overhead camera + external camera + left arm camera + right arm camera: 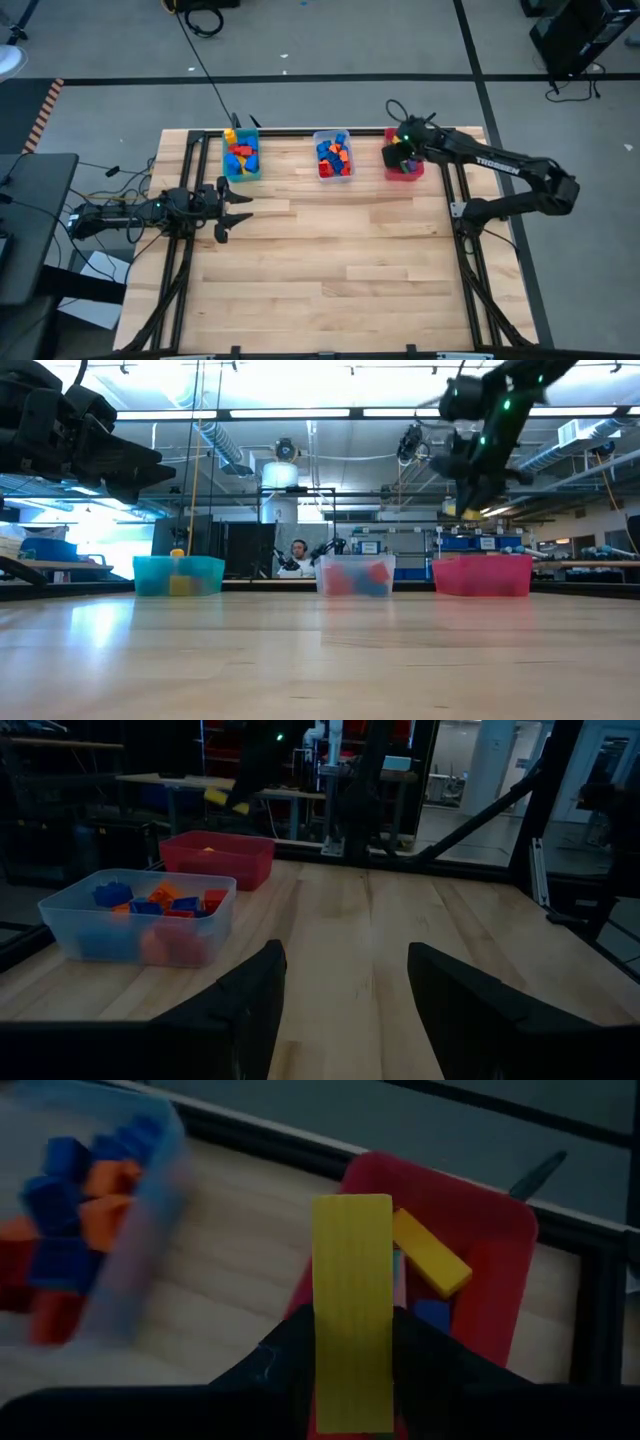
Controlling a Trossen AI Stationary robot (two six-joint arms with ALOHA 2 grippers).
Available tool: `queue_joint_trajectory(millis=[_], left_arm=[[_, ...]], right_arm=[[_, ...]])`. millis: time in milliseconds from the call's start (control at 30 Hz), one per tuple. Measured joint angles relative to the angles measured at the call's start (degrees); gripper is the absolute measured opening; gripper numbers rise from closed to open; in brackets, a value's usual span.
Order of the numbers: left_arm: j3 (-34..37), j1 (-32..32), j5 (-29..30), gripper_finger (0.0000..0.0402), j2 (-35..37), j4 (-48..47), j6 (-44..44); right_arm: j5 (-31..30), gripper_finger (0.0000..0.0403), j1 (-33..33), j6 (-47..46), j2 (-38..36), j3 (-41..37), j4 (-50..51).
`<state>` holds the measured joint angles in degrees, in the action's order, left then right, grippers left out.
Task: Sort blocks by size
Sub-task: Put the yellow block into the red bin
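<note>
Three bins stand in a row at the table's far edge: a teal bin (241,158), a clear bin (333,157) and a red bin (403,165), each with blocks inside. My right gripper (404,150) hangs above the red bin (455,1195), shut on a long yellow block (352,1280). In the red bin lie a shorter yellow block (430,1252) and a blue one. My left gripper (345,1010) waits open and level at the table's left side (235,208), touching nothing. My right gripper pinches the long yellow block between its two fingers (290,1360), which lie on its two long sides at its rear part (350,1365). The block runs along the fingers and sticks out beyond their tips. The fingers slant down from the table's right. The block is lifted clear above the red bin.
The clear bin (135,915) holds blue, orange and red blocks; the teal bin holds yellow, blue and red ones. A black frame rail (300,131) runs behind the bins. Bare wood (320,270) spreads from the bins to the near edge. A person sits beyond the table (297,555).
</note>
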<state>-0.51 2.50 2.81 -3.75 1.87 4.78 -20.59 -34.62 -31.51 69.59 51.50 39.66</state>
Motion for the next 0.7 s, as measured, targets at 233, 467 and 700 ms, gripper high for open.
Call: queue_joint_trajectory(millis=[233,467,700], left_arm=[[0.0,0.0,0.0,0.0219,-0.02,0.02,0.0],[0.0,0.0,0.0,0.0219,0.0,0.0,0.0],[0.0,0.0,0.0,0.0219,0.0,0.0,0.0]], right_arm=[[2.95,0.0124,-7.33,4.07,5.03,-3.86,-5.25],[3.29,0.023,-9.13,4.42,7.46,-4.13,-5.48],[3.29,0.0251,-9.08,4.77,7.42,-4.13,-5.64]])
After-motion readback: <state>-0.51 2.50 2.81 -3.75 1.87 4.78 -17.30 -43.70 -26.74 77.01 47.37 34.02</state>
